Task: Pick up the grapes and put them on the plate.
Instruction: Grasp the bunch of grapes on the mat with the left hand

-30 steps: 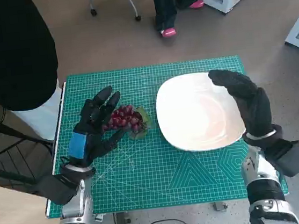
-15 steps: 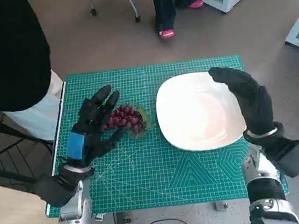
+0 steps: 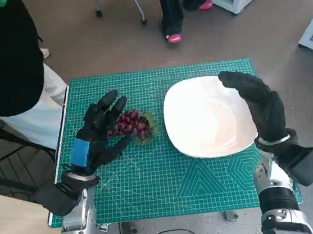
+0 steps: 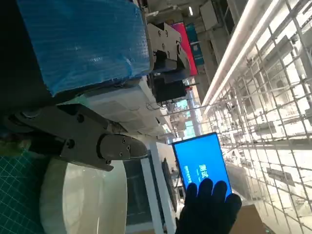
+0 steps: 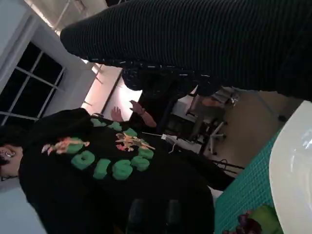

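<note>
Grapes (image 3: 130, 124) sit in a dark red bunch on the green cutting mat (image 3: 152, 174) that covers the worktop, left of the white plate (image 3: 207, 117) and apart from its rim, with a bit of green leaf or stem showing beside them on the plate side. I have the left hand (image 3: 99, 132) hovering above the bunch and to its left, fingers spread, the upper ones over the bunch's near edge and the thumb reaching over the mat below it; nothing is gripped yet, so I read it as open and set for a scoop or a pinch. I judge that approach suits a loose cluster, which would roll if pushed from one side only. The right hand (image 3: 259, 102), in its knitted glove, stands on edge above the plate's far right side, holding nothing, fingers loosely extended; whether it touches the rim I cannot tell, but it looks placed to steady the plate. A person in a black top (image 5: 112, 165) stands close by the worktop's left.
</note>
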Robot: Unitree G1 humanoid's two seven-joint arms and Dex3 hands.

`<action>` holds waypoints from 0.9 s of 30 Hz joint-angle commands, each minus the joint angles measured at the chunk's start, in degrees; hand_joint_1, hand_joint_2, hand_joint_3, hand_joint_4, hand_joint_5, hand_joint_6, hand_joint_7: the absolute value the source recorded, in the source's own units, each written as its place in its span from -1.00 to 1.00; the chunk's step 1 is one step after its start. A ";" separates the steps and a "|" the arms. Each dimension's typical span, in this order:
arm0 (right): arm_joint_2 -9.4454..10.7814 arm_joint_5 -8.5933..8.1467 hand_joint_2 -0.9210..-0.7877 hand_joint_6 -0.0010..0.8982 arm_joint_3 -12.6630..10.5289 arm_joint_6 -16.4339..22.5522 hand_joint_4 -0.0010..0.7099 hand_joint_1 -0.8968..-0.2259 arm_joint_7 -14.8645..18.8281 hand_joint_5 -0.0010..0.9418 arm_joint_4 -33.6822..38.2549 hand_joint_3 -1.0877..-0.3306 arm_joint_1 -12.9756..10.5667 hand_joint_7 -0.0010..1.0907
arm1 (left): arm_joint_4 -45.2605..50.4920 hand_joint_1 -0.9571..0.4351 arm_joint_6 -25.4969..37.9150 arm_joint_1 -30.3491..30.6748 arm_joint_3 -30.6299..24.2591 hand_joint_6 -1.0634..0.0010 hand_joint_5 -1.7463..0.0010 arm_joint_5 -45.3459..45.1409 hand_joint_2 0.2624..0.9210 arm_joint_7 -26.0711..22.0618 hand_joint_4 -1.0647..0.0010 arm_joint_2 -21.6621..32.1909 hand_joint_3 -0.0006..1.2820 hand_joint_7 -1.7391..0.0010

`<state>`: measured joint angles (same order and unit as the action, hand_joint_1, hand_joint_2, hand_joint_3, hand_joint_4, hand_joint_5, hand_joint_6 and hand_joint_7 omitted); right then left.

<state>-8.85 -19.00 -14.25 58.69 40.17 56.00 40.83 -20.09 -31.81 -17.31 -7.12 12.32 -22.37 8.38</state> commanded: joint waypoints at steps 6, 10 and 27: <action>-0.03 -0.35 -1.00 -0.28 0.06 -0.11 -0.01 0.20 0.54 -1.00 0.01 0.47 -1.61 -0.99 | 2.22 0.15 0.57 1.75 0.53 0.65 1.00 0.50 1.00 0.30 0.26 -0.79 -0.68 0.47; 0.16 -0.40 -1.00 -0.28 0.16 -0.38 -0.01 0.18 0.60 -1.00 0.02 0.46 -1.57 -0.99 | 2.17 0.15 0.28 1.97 0.44 0.65 1.00 0.48 1.00 0.23 0.26 -0.80 -0.69 0.47; 0.07 -1.36 -1.00 -0.27 0.26 -0.98 -0.01 0.22 1.70 -1.00 -0.08 0.45 -1.14 -0.99 | 1.71 0.13 0.02 1.68 -0.01 0.65 1.00 0.65 1.00 -0.15 0.27 -0.31 -0.70 0.48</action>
<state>-8.76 -20.06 -14.06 58.58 41.10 55.86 40.57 -19.00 -31.60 -15.89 -7.00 12.32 -22.33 7.81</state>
